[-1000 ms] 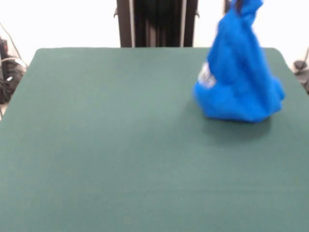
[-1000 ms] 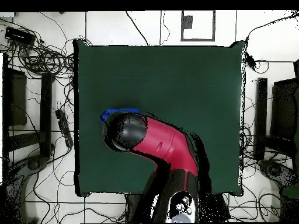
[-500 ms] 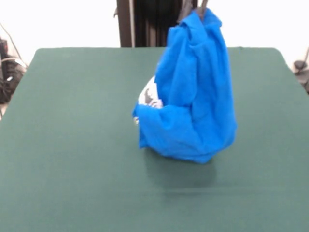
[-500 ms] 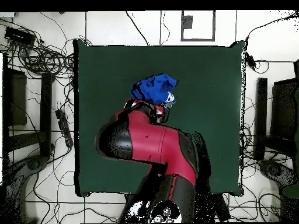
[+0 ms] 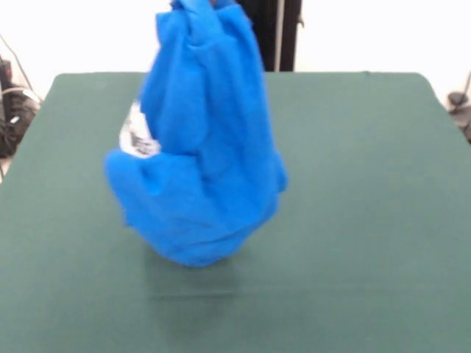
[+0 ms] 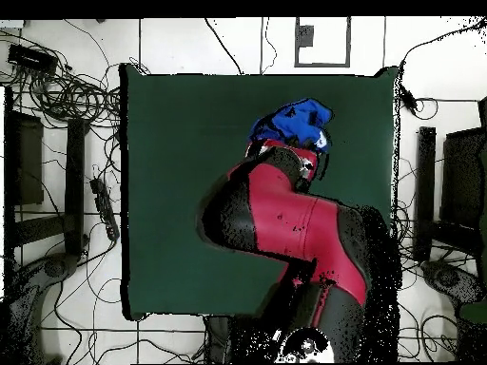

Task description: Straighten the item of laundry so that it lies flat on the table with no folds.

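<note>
Shirt (image 5: 197,154): bunched, hanging from the top edge, centre-left of front view, above the table (image 5: 368,220). Gripper: hidden, closed, holding the shirt. Advice: lower slowly, dragging so the hem lays out first.

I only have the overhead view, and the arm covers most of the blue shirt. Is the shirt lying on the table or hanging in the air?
Observer: In the front view the shirt hangs from its top in a tall bunch, not flat on the table.
Operator: Does its bottom touch the table?
Observer: The lowest fold looks just clear, with a shadow under it, but I cannot be sure.
Operator: Any print showing?
Observer: A white-grey patch of print peeks out on the picture's left side of the bunch.
</note>
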